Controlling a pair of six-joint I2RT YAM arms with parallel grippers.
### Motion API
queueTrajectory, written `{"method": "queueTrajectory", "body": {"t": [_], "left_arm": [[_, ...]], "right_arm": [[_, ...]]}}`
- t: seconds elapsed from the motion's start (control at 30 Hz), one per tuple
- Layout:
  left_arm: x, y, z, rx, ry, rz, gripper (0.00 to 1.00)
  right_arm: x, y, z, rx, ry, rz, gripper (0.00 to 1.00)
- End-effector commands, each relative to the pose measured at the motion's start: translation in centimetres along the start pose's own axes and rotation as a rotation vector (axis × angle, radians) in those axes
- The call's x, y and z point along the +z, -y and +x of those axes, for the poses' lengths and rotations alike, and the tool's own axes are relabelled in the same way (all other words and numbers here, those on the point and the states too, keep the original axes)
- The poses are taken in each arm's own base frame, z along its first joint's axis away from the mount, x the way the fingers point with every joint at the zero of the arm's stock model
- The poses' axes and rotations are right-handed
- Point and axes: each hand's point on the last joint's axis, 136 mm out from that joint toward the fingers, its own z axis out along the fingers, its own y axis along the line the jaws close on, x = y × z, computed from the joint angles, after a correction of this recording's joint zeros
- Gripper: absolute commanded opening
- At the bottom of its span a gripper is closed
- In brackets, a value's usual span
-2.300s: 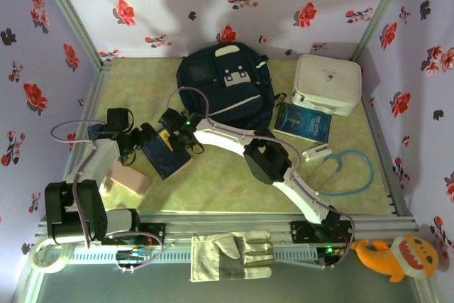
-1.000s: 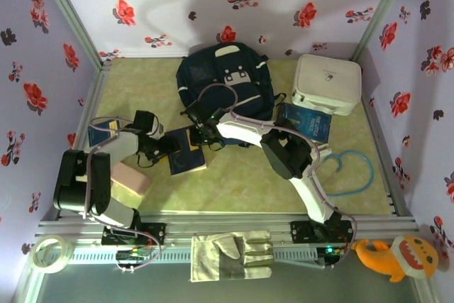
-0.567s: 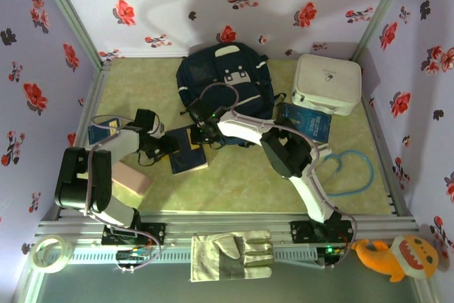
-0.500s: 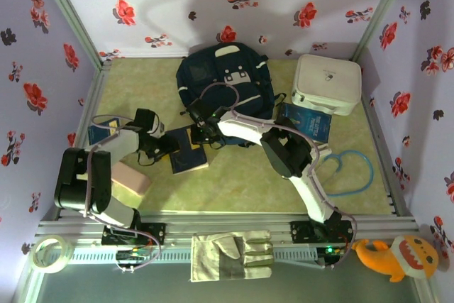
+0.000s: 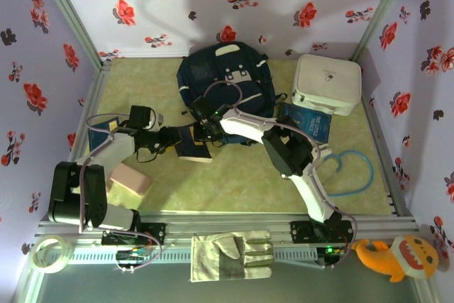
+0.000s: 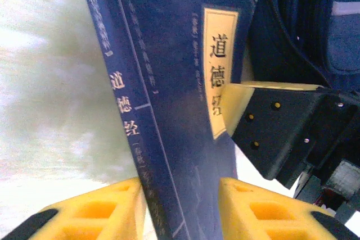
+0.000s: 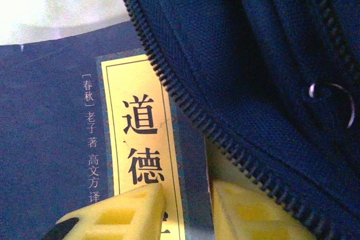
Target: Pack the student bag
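Note:
The student bag (image 5: 227, 79), navy with white patches, lies at the back middle of the table. A dark blue book (image 5: 191, 150) with a yellow title label lies just in front of it, its far edge at the bag's open zip (image 7: 185, 111). My left gripper (image 5: 170, 140) comes from the left and is closing on the book's (image 6: 169, 111) spine end. My right gripper (image 5: 206, 131) is shut on the book's (image 7: 56, 139) edge beside the label, under the bag's (image 7: 253, 54) fabric lip (image 7: 188, 195).
A white zip case (image 5: 326, 83) stands at the back right, with a second blue book (image 5: 303, 121) and a blue loop of tubing (image 5: 351, 172) in front of it. A pink block (image 5: 130, 179) lies near the left arm. A glove (image 5: 230, 255) rests on the front rail.
The left gripper has slid right with the book toward the bag, and its jaws have narrowed onto the spine end. The right gripper has closed on the book by the bag's mouth.

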Motion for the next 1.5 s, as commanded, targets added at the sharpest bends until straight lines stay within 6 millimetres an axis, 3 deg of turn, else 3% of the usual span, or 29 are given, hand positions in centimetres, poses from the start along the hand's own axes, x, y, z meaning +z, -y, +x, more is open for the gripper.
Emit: {"method": "queueTrajectory", "body": {"t": [0.0, 0.33, 0.43, 0.53, 0.6, 0.67, 0.83, 0.97, 1.07, 1.2, 1.33, 1.47], "left_arm": [[1.0, 1.8, 0.3, -0.016, -0.036, 0.107, 0.35], [1.5, 1.4, 0.1, -0.077, -0.019, 0.103, 0.27], [1.2, 0.7, 0.1, -0.078, -0.003, 0.06, 0.17], [0.2, 0.1, -0.2, -0.057, 0.031, 0.0, 0.08], [-1.0, 0.3, -0.5, -0.035, 0.062, -0.026, 0.01], [-2.2, 1.0, -1.0, -0.011, 0.094, -0.033, 0.0], [-6.0, 4.1, -3.0, 0.042, 0.209, 0.009, 0.0], [-9.2, 8.7, -5.8, 0.086, 0.344, 0.119, 0.0], [-10.9, 13.0, -7.9, 0.108, 0.431, 0.243, 0.0], [-11.7, 17.9, -10.1, 0.108, 0.496, 0.386, 0.0], [-12.0, 20.7, -11.8, 0.044, 0.528, 0.506, 0.0], [-12.8, 22.5, -12.8, 0.003, 0.55, 0.599, 0.0]], "right_arm": [[2.4, 1.3, 2.6, 0.012, -0.077, 0.034, 0.29], [2.4, 1.2, 2.7, 0.018, -0.072, 0.024, 0.29], [1.7, 0.8, 2.1, 0.023, -0.044, 0.005, 0.3], [0.0, -0.3, 1.0, 0.016, 0.007, -0.035, 0.35], [-2.0, -1.5, -0.3, 0.005, 0.061, -0.082, 0.41], [-4.2, -2.5, -1.3, -0.009, 0.119, -0.12, 0.48], [-10.2, -2.9, -3.4, -0.013, 0.287, -0.192, 0.68], [-14.3, -1.0, -4.7, 0.046, 0.428, -0.229, 0.79], [-16.9, 0.0, -5.3, 0.104, 0.473, -0.299, 0.82], [-20.4, 0.2, -6.7, 0.224, 0.537, -0.511, 0.9], [-23.3, 0.2, -8.2, 0.368, 0.545, -0.72, 0.94], [-24.9, 0.4, -9.5, 0.541, 0.535, -0.871, 0.97]]}}
